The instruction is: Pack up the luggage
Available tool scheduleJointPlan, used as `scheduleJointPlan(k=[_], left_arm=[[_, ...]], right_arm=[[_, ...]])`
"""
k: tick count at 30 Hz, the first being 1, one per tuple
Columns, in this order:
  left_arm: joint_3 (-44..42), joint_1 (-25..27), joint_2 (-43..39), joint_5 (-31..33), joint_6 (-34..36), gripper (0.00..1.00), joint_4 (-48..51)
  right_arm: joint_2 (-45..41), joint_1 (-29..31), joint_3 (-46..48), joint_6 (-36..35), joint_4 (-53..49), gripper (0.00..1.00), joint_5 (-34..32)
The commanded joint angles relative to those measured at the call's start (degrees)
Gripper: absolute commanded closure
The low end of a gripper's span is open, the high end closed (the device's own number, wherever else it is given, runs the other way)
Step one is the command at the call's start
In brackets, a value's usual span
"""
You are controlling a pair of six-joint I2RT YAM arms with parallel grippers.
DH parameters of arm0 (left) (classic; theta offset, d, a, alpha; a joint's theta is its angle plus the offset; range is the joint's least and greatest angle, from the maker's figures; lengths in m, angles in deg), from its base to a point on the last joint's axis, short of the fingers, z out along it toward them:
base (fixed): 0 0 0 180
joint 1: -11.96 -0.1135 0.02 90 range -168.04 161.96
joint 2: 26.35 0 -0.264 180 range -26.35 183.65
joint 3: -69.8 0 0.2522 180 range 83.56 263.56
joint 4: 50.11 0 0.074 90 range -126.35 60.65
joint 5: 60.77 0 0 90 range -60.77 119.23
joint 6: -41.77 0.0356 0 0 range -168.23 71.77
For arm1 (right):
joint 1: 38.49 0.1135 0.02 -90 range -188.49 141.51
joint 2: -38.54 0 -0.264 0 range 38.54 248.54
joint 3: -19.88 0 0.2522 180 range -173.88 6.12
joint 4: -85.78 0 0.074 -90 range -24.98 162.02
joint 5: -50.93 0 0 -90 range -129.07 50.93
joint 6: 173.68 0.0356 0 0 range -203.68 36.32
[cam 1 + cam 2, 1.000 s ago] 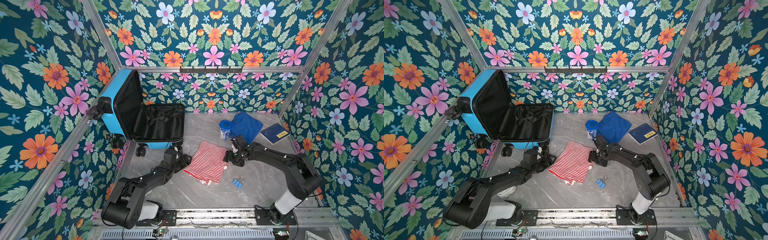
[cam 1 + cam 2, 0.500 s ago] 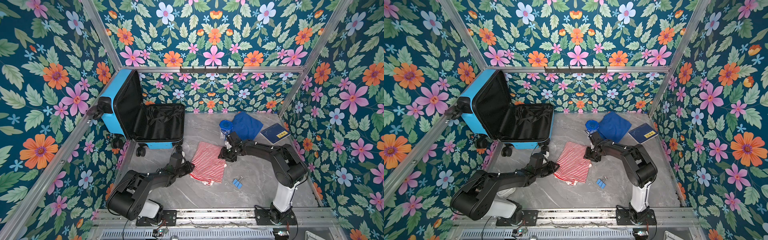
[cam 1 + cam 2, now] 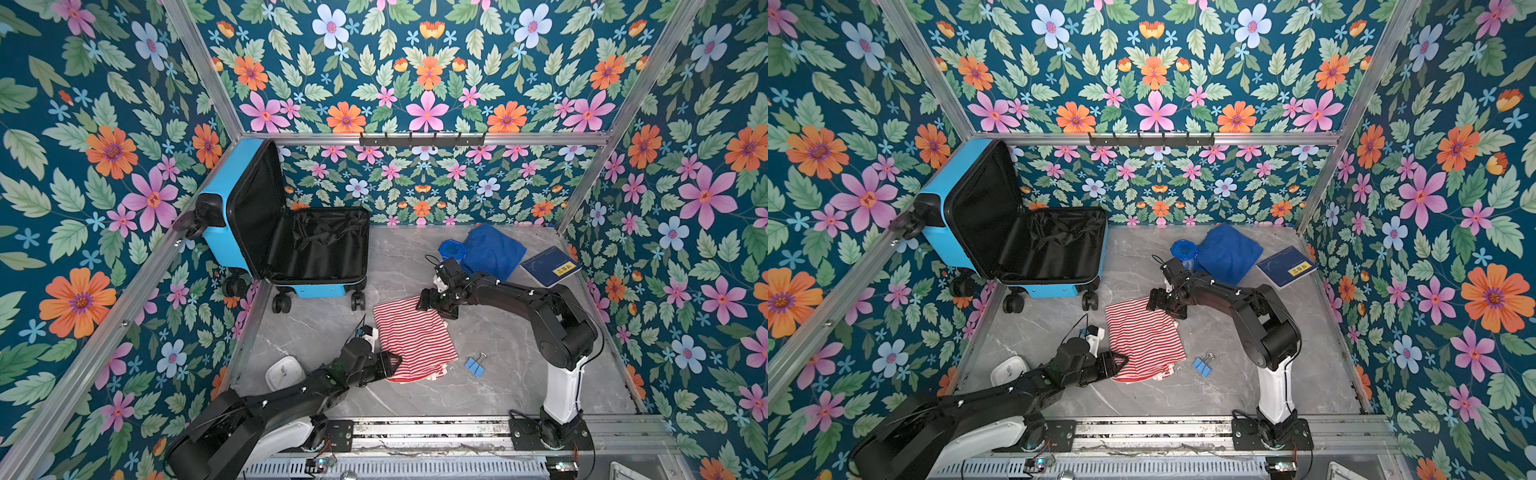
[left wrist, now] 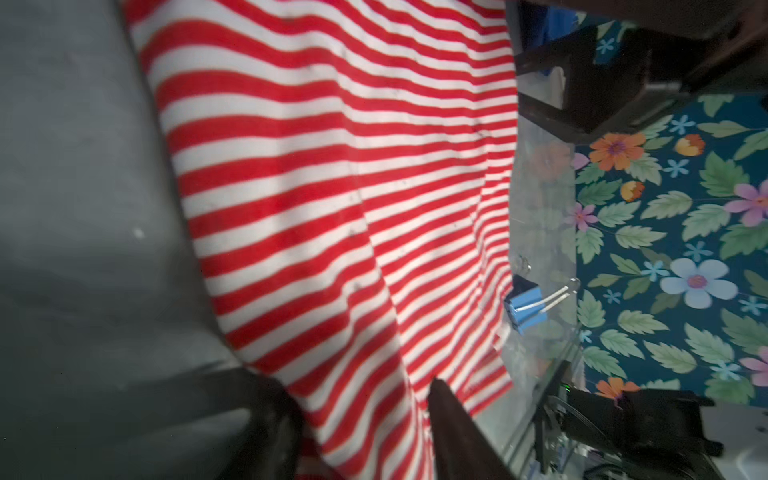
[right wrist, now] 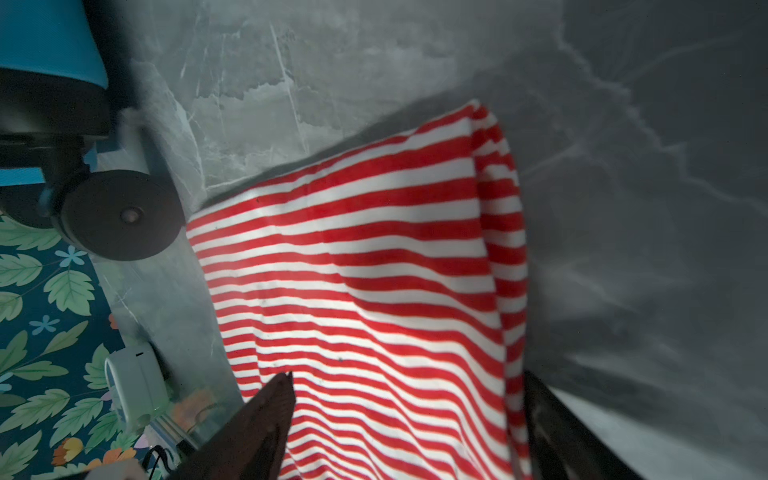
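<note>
Within the last second both units moved to opposite corners of the striped cloth (image 3: 411, 336), and its outline narrowed. Left end effector (image 3: 394, 365) and right end effector (image 3: 424, 302) straddle it, jaws apart, clamping nothing. The luggage (image 3: 220, 232) stands open and empty, far left on the worktop (image 3: 519, 365), so no item is packed yet.

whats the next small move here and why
Probably close both tools: the left tool and right tool each stand open astride opposite corners of the folded striped cloth, which lies on the table, and the open luggage looks empty.
</note>
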Motion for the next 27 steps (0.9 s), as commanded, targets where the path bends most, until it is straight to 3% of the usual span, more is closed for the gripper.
scheduleJointPlan(k=[1, 6, 8, 11, 14, 20, 23, 27], left_arm=[[1.12, 1.46, -9.84, 7.10, -1.21, 0.32, 19.72], [8.77, 1.30, -25.29, 18.74, 1.79, 0.29, 33.79], [11.94, 1.31, -25.35, 23.34, 4.02, 0.29, 33.06], [16.98, 0.52, -16.72, 26.46, 9.78, 0.29, 26.75], [23.32, -2.48, -2.76, 22.21, 15.08, 0.35, 22.17], [32.91, -14.69, 23.78, 3.43, 19.77, 0.51, 11.93], [35.65, -17.86, 31.45, -2.47, 19.73, 0.54, 8.11], [37.75, -17.96, 36.57, -4.90, 20.63, 0.54, 6.99]], right_arm=[[-3.15, 0.12, -0.78, -1.35, -4.05, 0.13, -2.61], [-10.44, 0.12, 1.83, -1.67, -8.65, 0.12, -6.68], [-13.94, 0.38, 4.44, -0.74, -9.63, 0.14, -6.90], [-20.06, 2.37, 9.03, 1.40, -9.75, 0.19, -7.58], [-23.41, 6.80, 12.49, 4.22, -9.75, 0.22, -8.87], [-24.87, 17.91, 18.23, 12.67, -7.47, 0.26, -12.06], [-23.02, 22.36, 18.98, 15.25, -5.12, 0.25, -12.59], [-18.33, 24.27, 18.72, 16.39, -2.41, 0.24, -11.38]])
